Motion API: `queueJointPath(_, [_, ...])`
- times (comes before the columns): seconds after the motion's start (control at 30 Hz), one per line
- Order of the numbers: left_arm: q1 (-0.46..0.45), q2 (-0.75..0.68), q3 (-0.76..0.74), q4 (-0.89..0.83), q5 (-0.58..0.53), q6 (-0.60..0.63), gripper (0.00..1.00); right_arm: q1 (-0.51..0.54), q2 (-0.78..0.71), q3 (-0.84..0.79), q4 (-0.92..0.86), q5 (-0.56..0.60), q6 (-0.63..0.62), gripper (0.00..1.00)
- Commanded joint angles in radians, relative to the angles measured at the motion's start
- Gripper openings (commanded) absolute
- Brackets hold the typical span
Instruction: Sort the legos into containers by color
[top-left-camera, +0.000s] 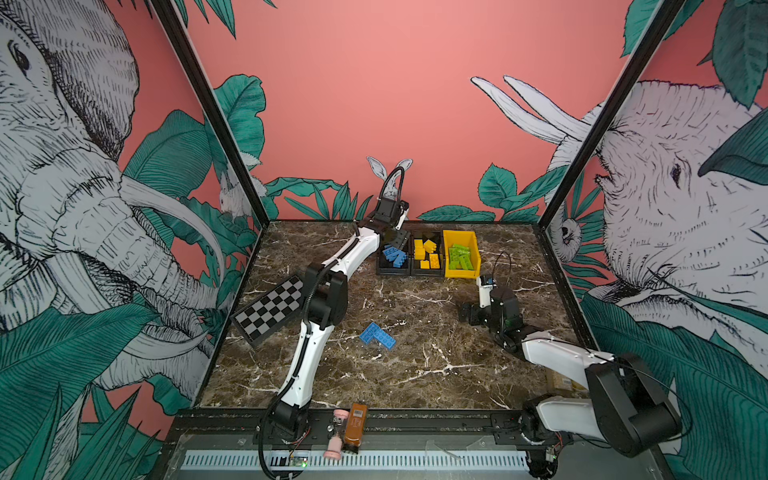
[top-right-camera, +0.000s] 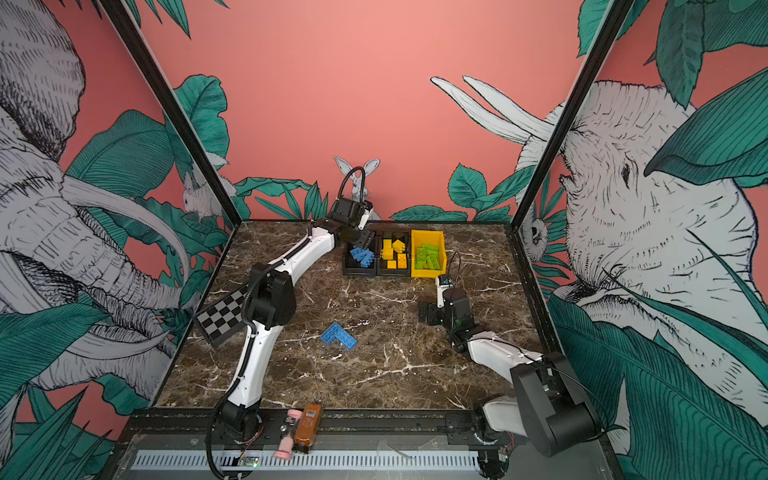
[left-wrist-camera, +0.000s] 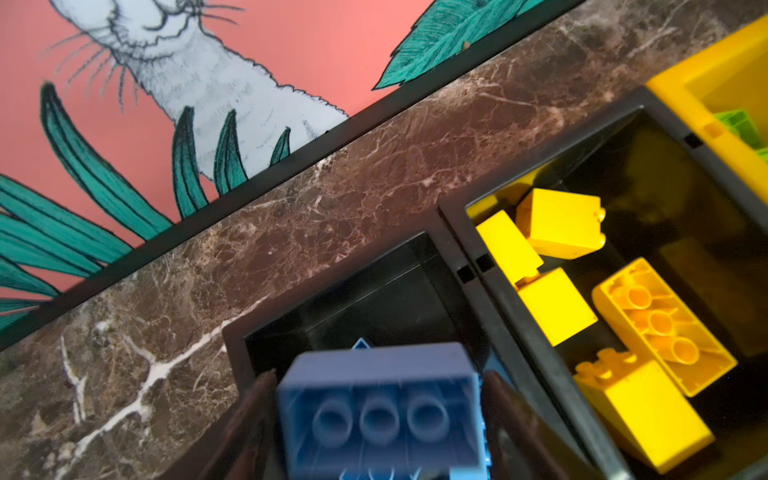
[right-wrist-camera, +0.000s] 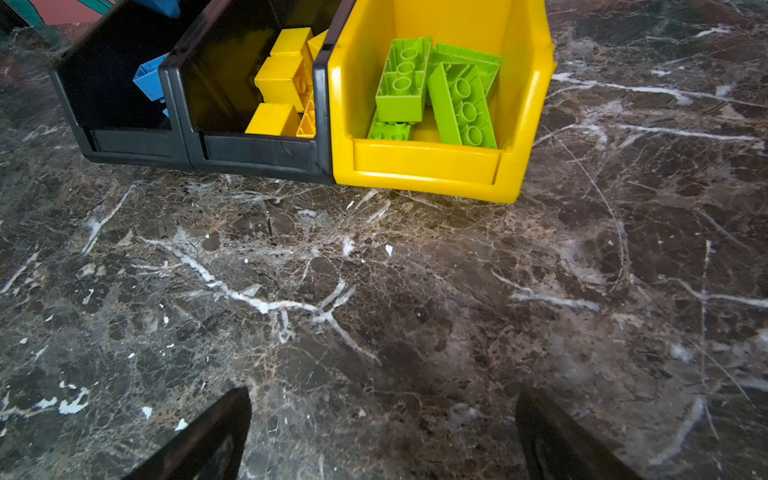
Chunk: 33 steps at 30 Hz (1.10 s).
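Observation:
Three containers stand in a row at the back: a black bin (top-left-camera: 392, 271) with blue legos (top-left-camera: 394, 253), a black bin (top-left-camera: 426, 272) with yellow legos (top-left-camera: 426, 252), and a yellow bin (top-left-camera: 462, 272) with lime green legos (top-left-camera: 459, 255). My left gripper (left-wrist-camera: 380, 374) hangs over the blue bin's far corner (left-wrist-camera: 332, 286). A blurred blue brick (left-wrist-camera: 378, 411) sits between its fingers, underside showing, with a slim gap on one side. Two blue legos (top-left-camera: 377, 336) lie in an L on the marble. My right gripper (right-wrist-camera: 382, 415) is open and empty, low over bare marble in front of the yellow bin (right-wrist-camera: 424, 166).
A tilted checkerboard (top-left-camera: 272, 309) leans at the left wall beside my left arm's elbow. A brown bottle (top-left-camera: 356, 428) and a pink object (top-left-camera: 336, 436) lie on the front rail. Printed walls close the table on three sides.

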Motion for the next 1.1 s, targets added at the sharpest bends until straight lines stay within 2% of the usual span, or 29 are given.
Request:
queueJointPath(0.0, [-0.001, -0.031, 0.025, -0.046, -0.027, 0.015, 0.89, -0.002, -0.008, 0.004, 0.029, -0.009, -0.004, 0.98])
queueJointPath(0.1, [-0.001, -0.071, -0.009, -0.054, -0.027, 0.014, 0.97, -0.002, -0.008, 0.003, 0.029, -0.01, -0.005, 0.98])
queueJointPath(0.23, [-0.001, -0.161, -0.106, -0.088, -0.015, -0.028, 0.99, -0.004, -0.005, 0.005, 0.027, -0.015, -0.005, 0.98])
queueJointPath(0.4, [-0.009, -0.374, -0.426, -0.065, 0.02, -0.099, 0.99, -0.003, -0.008, 0.005, 0.025, -0.012, -0.006, 0.98])
queueJointPath(0.53, [-0.034, -0.556, -0.671, -0.12, 0.014, -0.215, 0.99, -0.003, -0.003, 0.006, 0.027, -0.018, -0.003, 0.98])
queueJointPath(0.63, [-0.094, -0.682, -0.839, -0.144, -0.015, -0.317, 0.99, -0.002, 0.007, 0.013, 0.023, -0.018, -0.003, 0.98])
queueJointPath(0.73, [-0.175, -0.782, -0.98, -0.134, 0.014, -0.425, 0.99, -0.003, 0.014, 0.019, 0.022, -0.021, 0.001, 0.98])
queueJointPath(0.93, [-0.293, -0.976, -1.205, -0.094, -0.05, -0.663, 0.98, -0.003, 0.029, 0.025, 0.015, -0.018, 0.008, 0.98])
queueJointPath(1.07, [-0.355, -1.037, -1.306, -0.052, -0.076, -0.797, 0.97, -0.002, 0.041, 0.037, 0.001, -0.028, 0.01, 0.98])
